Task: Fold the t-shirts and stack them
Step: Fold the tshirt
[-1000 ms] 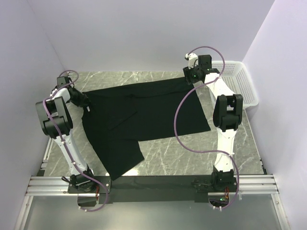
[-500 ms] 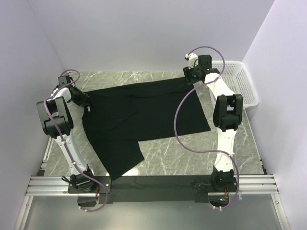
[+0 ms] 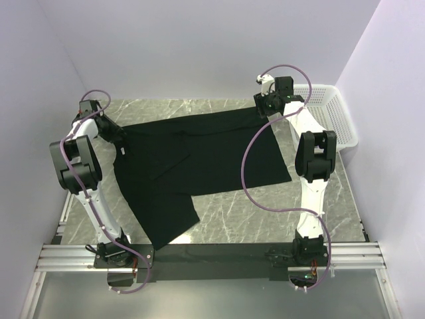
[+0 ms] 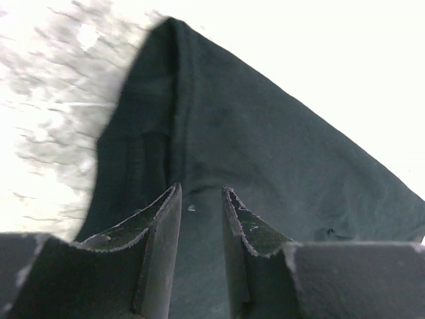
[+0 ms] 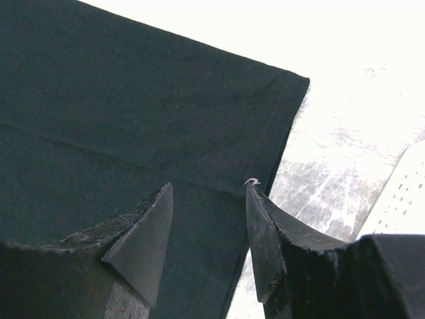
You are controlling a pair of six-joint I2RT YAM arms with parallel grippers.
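Top external view: one black t-shirt [image 3: 199,159] lies spread mid-frame on the desk [image 3: 265,212].
Left pincer [image 4: 199,199] is slightly parted and right pincer [image 5: 209,199] wider, both empty over the shirt's upper corners. Folding looks barely begun, and stacking is not started.

Plain pale-lilac walls [image 3: 199,46] on 3 sides; grey marble tabletop [image 3: 252,212] w/ white veins; white basket [image 3: 332,109] far right.
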